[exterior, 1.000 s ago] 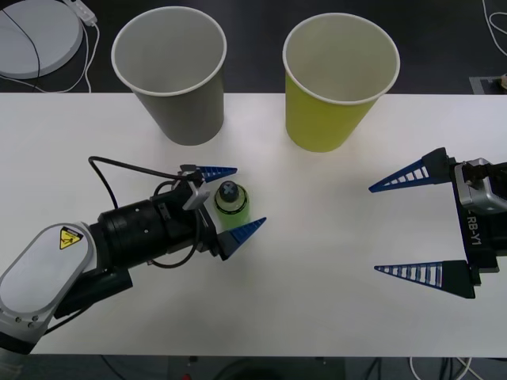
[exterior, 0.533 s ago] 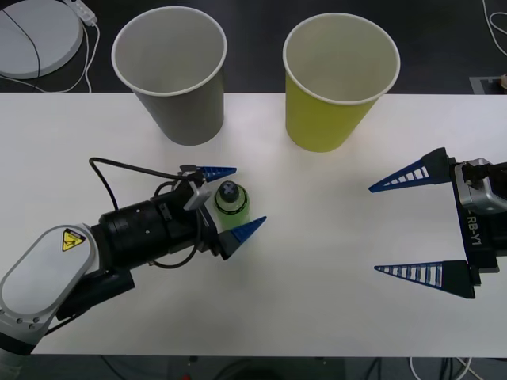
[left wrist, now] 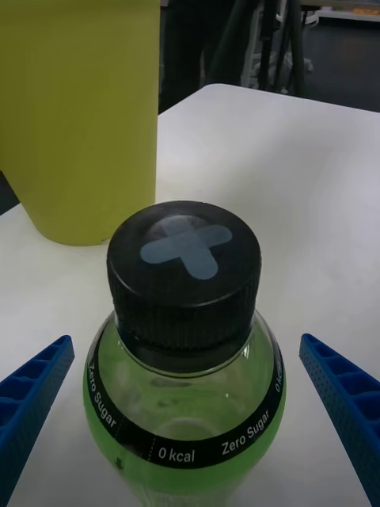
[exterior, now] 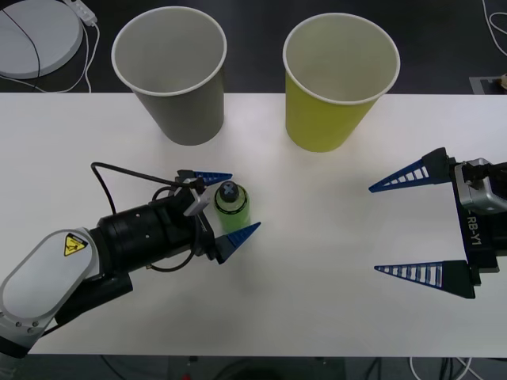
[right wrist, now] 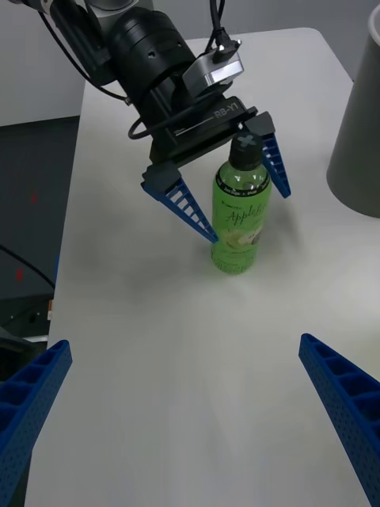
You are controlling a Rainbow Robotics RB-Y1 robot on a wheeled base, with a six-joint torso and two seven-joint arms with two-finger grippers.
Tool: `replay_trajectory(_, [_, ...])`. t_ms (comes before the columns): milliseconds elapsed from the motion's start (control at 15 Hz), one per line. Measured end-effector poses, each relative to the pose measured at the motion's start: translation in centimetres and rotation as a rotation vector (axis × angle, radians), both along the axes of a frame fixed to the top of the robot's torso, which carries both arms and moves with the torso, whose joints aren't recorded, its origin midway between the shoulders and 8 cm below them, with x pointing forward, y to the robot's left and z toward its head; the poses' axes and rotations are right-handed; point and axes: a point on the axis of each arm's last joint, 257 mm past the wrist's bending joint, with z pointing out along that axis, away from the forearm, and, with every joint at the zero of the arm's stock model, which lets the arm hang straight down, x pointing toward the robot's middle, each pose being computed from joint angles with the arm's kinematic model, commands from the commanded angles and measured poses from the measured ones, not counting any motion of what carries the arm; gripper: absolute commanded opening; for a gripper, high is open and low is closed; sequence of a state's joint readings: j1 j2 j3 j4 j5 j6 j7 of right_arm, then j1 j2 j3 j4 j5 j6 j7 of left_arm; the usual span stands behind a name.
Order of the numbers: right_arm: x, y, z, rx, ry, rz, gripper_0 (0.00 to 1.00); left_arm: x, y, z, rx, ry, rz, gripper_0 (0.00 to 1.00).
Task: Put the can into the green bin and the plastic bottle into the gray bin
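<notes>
As wide as a moment ago, the left gripper's [exterior: 223, 206] jaws now bracket the plastic bottle [exterior: 232, 207], open and not yet touching it. It stands upright on the white counter [exterior: 317, 277], near the gray bin [exterior: 171, 73]; the green bin [exterior: 339, 81] stands beside that. A grasp looks imminent. Well apart, the right gripper [exterior: 412, 225] waits, jaws wide.

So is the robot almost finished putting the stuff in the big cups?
Not yet. Nothing looks done: the plastic bottle stands upright on the table. In hand: the left gripper sits around it, fingers open, not squeezing. Left: grab it and drop it in the gray bin. The right gripper waits open nearby.
</notes>
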State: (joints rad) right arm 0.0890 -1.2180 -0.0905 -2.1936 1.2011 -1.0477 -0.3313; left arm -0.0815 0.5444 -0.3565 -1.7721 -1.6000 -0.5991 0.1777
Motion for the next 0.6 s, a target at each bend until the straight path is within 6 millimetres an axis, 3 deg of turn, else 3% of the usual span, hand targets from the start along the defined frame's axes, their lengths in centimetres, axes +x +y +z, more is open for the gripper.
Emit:
replay_trajectory(67, [0.00, 0.00, 0.00, 0.000, 0.000, 0.000, 1.00, -0.01, -0.03, -0.03, 0.001, 0.000, 0.000, 1.00])
replay_trajectory(133, [0.00, 0.00, 0.00, 0.000, 0.000, 0.000, 1.00, -0.01, -0.07, 0.00, 0.001, -0.001, -0.001, 0.77])
replay_trajectory(267, [0.00, 0.00, 0.00, 0.000, 0.000, 0.000, 1.00, 0.04, -0.01, 0.00, 0.000, -0.002, 0.002, 0.07])
replay_trajectory(333, [0.00, 0.00, 0.00, 0.000, 0.000, 0.000, 1.00, 0.08, -0.01, 0.02, -0.001, -0.002, 0.004, 0.00])
replay_trajectory(600, [0.00, 0.00, 0.00, 0.000, 0.000, 0.000, 1.00, 0.08, -0.10, 0.24, -0.015, 0.001, 0.005, 0.00])
